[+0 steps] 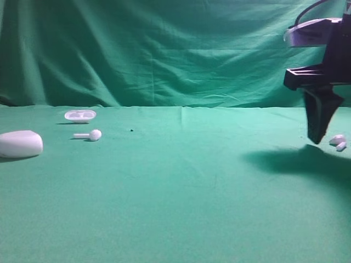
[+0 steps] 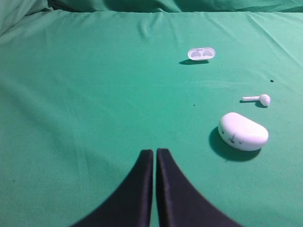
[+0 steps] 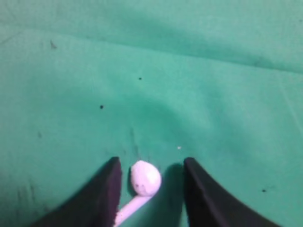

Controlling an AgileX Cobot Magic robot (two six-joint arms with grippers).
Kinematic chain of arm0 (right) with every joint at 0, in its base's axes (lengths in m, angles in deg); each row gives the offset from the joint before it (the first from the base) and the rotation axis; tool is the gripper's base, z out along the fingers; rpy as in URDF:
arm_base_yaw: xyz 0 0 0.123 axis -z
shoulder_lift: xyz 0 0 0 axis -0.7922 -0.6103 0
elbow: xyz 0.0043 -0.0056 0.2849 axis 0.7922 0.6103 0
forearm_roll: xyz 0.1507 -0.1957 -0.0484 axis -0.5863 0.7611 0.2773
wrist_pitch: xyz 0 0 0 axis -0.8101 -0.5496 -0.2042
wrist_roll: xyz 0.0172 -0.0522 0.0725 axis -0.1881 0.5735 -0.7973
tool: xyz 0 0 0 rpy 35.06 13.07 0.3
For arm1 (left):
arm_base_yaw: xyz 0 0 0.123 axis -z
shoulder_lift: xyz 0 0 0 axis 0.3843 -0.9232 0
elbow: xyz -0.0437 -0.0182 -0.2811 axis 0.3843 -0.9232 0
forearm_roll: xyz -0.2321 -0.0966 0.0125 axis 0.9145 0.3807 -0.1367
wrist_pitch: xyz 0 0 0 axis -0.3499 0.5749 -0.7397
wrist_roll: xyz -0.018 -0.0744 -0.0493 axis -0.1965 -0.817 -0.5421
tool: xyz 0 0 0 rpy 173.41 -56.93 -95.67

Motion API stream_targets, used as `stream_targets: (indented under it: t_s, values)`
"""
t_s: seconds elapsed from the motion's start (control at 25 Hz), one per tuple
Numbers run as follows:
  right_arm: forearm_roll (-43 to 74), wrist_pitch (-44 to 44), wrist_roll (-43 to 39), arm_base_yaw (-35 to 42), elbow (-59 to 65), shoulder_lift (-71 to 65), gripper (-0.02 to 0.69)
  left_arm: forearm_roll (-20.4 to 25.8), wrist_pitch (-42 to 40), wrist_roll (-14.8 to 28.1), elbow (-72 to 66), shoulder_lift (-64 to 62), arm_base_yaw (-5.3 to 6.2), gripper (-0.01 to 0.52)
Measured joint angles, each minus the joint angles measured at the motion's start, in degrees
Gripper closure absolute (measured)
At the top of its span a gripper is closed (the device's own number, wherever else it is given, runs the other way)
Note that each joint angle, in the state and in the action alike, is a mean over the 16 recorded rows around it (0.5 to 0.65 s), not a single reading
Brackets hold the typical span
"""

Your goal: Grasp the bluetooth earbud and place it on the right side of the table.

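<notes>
The right gripper (image 3: 149,191) stands open astride the bluetooth earbud (image 3: 144,178), which lies on the table (image 1: 181,186) far right, bulb at twelve o'clock, stem trailing toward seven

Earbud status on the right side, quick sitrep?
Right gripper open, fingers apart. Bluetooth earbud lies between them on the table, right side. Left gripper shut, empty. Nothing in the way.

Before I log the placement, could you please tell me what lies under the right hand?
Under the open right hand the bluetooth earbud lies on the green table, between the fingers. Its stem end runs out of view at the frame's bottom.
</notes>
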Motion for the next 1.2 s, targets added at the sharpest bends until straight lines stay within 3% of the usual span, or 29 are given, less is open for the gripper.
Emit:
stream_targets:
  t_s: [0.12, 0.24, 0.36, 0.68, 0.8, 1.2]
  values:
    - [0.0, -0.15, -0.49, 0.0, 0.0, 0.78, 0.188, 0.0, 0.0, 0.0, 0.0, 0.0, 0.0, 0.514]
    - [-0.38, -1.09, -0.79, 0.0, 0.0, 2.77, 0.19, 0.0, 0.0, 0.0, 0.0, 0.0, 0.0, 0.514]
    - [-1.4, -2.99, -1.06, 0.0, 0.0, 6.21, 0.262, 0.0, 0.0, 0.0, 0.0, 0.0, 0.0, 0.514]
    - [-6.44, -10.51, -0.97, 0.0, 1.13, 22.46, 0.556, 0.0, 0.0, 0.0, 0.0, 0.0, 0.0, 0.514]
    - [-8.42, -12.75, -0.64, 0.0, 3.06, 30.74, 0.632, 0.0, 0.0, 0.0, 0.0, 0.0, 0.0, 0.514]
    - [-12.81, -13.57, 0.83, 0.0, 14.69, 60.58, 0.665, 0.0, 0.0, 0.0, 0.0, 0.0, 0.0, 0.514]
